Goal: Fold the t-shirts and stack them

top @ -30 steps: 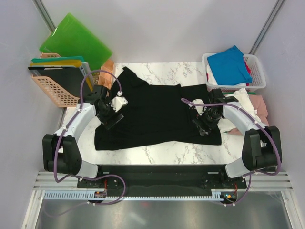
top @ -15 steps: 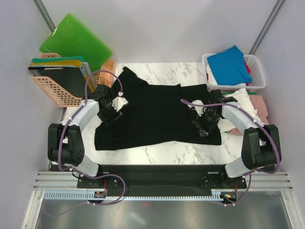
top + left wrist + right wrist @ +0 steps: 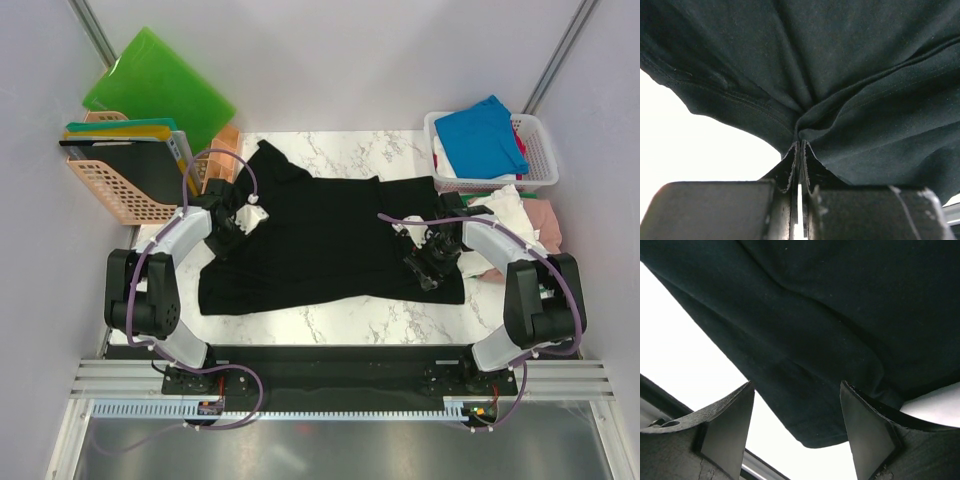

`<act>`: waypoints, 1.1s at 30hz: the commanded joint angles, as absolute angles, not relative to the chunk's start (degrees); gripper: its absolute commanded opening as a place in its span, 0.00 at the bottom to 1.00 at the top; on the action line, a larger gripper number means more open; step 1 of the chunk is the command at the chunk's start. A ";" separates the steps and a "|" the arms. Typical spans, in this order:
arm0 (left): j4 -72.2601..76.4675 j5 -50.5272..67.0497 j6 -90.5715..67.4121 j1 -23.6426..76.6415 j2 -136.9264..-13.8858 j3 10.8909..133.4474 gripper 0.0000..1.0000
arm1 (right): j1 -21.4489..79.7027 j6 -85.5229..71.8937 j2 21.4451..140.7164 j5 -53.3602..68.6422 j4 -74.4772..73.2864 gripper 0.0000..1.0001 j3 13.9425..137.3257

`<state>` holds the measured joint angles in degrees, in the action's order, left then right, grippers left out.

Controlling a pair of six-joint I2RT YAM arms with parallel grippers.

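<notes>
A large black t-shirt [image 3: 330, 235] lies spread flat on the marble table. My left gripper [image 3: 232, 224] sits at the shirt's left side, near the sleeve. In the left wrist view the left gripper [image 3: 800, 150] is shut on a pinched fold of the black t-shirt [image 3: 850, 75], and creases run out from the pinch. My right gripper [image 3: 425, 267] hovers over the shirt's near right corner. In the right wrist view the right gripper [image 3: 796, 387] stands open, with the hem corner of the black t-shirt [image 3: 815, 340] lying between its fingers, untouched.
A white basket [image 3: 545, 150] at the back right holds a bright blue t-shirt [image 3: 482, 130]. White cloth [image 3: 510, 208] and pink cloth [image 3: 546, 215] lie beside the right arm. An orange basket [image 3: 110, 190] with flat boards and a green plastic board [image 3: 155, 85] stand at the back left.
My left gripper has moved down near the shirt's left sleeve and closed on the black cloth. The right gripper has stayed almost in place, still open.
</notes>
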<state>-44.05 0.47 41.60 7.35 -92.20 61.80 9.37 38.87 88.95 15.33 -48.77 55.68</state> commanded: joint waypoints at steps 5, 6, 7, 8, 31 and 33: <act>-43.94 1.05 41.13 7.12 -90.35 61.96 0.02 | 9.14 39.38 90.44 15.91 -47.55 0.75 56.60; -43.86 1.66 41.13 7.12 -90.09 62.40 0.02 | 9.14 39.38 90.53 16.26 -47.55 0.75 56.60; -43.86 1.67 40.96 7.12 -89.83 62.92 0.02 | 9.05 39.29 90.53 16.26 -47.72 0.75 56.69; -43.94 1.58 40.87 7.12 -89.74 64.32 0.02 | 9.14 39.37 90.61 16.26 -47.72 0.74 56.60; -43.33 0.26 37.18 8.96 -105.38 89.37 0.02 | 9.23 40.43 89.74 14.50 -47.99 0.73 55.37; -43.33 -1.13 37.18 9.14 -107.14 90.61 0.02 | 9.05 40.60 89.82 14.41 -47.90 0.72 55.02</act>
<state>-44.84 0.25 39.22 8.86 -106.19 86.11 9.21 39.29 90.54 14.63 -48.45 55.61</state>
